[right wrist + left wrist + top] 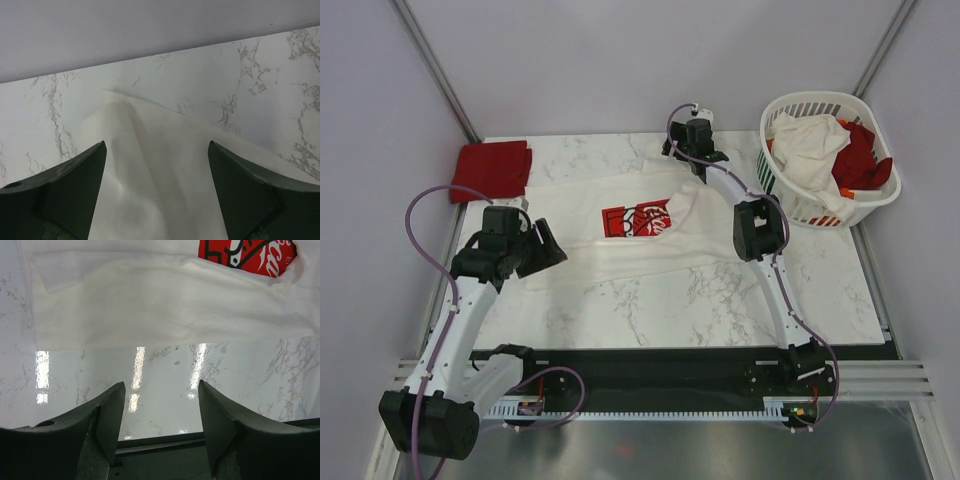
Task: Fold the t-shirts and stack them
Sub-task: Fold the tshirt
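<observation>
At the counter's [720, 295] near-left side: left pincer [160, 390] apart, over bare marble just short of the cream shirt's [650, 255] near hem. Shirt spread across mid-counter, red graphic [638, 220] up. Far edge: right pincer [156, 150] apart above a shirt corner, gripping nothing. Far-left corner: folded red shirt [492, 165]. Far-right corner: basket [830, 98] with cream and red bundled shirts [810, 145].

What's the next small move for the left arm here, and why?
Probably ease the left gripper forward until its open jaws reach the near edge of the cream t-shirt. It hangs over the marble table just short of that edge, holding nothing, and the shirt lies spread flat, unfolded.
</observation>
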`<state>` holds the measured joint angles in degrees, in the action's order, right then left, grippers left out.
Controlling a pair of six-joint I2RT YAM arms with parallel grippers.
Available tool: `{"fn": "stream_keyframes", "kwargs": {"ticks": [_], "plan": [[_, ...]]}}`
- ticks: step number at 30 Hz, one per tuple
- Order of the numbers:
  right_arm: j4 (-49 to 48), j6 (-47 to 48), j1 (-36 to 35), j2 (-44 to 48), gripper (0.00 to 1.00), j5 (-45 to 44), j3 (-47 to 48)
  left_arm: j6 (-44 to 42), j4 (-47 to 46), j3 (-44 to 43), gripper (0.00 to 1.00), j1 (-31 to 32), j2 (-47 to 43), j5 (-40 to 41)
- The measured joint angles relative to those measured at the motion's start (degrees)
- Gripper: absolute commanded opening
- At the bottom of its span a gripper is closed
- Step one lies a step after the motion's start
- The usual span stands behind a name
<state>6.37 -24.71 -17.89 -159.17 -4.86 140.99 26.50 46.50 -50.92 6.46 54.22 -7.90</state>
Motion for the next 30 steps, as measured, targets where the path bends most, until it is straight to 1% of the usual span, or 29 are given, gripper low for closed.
{"fn": "stream_keyframes", "kwargs": {"ticks": [2, 5, 8, 9, 10, 11, 12, 14, 15, 17, 18, 20, 27, 30], "plan": [[-1.3, -0.6, 0.0, -1.0, 0.83, 0.1, 0.7, 0.0, 0.0, 0.0, 0.67, -0.3, 0.2, 0.1], [-2.6, -1.9, -0.1, -1.9, 0.74, 0.4, 1.5, 0.0, -0.2, 0.0, 0.67, -1.2, 0.2, 0.1], [-3.7, -2.7, -0.2, -2.5, 0.63, 0.5, 1.8, 0.0, -0.4, 0.0, 0.67, -2.2, 0.8, 0.0], [-4.2, -3.0, -0.2, -2.9, 0.56, 0.5, 2.1, 0.0, -0.4, 0.0, 0.67, -2.4, 1.0, 0.0], [-4.3, -3.2, -0.2, -3.1, 0.52, 0.5, 2.4, 0.0, -0.4, 0.0, 0.67, -2.6, 1.2, 0.0], [-4.5, -3.6, -0.2, -3.4, 0.47, 0.5, 2.5, 0.0, -0.4, 0.0, 0.67, -2.8, 1.4, 0.0], [-4.7, -3.8, -0.2, -3.7, 0.37, 0.6, 2.6, 0.0, -0.3, 0.0, 0.67, -2.9, 1.4, 0.0], [-4.9, -4.5, -0.2, -4.3, 0.31, 0.9, 2.7, 0.0, -0.4, 0.0, 0.66, -3.1, 1.4, 0.0], [-5.1, -4.8, -0.2, -4.5, 0.26, 1.1, 2.7, 0.0, -0.4, 0.0, 0.66, -3.3, 1.4, 0.0], [-5.5, -5.5, -0.1, -4.6, 0.23, 1.6, 2.7, 0.0, -0.4, 0.0, 0.66, -3.5, 1.4, -0.1], [-5.5, -5.7, -0.1, -4.7, 0.13, 1.9, 2.7, 0.0, -0.4, 0.0, 0.66, -3.6, 1.4, -0.1], [-5.5, -6.2, -0.2, -4.7, 0.00, 2.6, 2.7, 0.0, -0.4, 0.0, 0.66, -3.8, 1.4, -0.2], [-6.1, -7.0, -0.5, -4.5, 0.00, 4.3, 2.1, 0.0, -0.4, 0.0, 0.66, -3.9, 1.3, -0.2], [-8.2, -6.6, -0.5, -1.5, 0.00, 6.1, -3.5, 0.0, -0.4, 0.0, 0.66, -3.9, 1.1, -0.2]]}}
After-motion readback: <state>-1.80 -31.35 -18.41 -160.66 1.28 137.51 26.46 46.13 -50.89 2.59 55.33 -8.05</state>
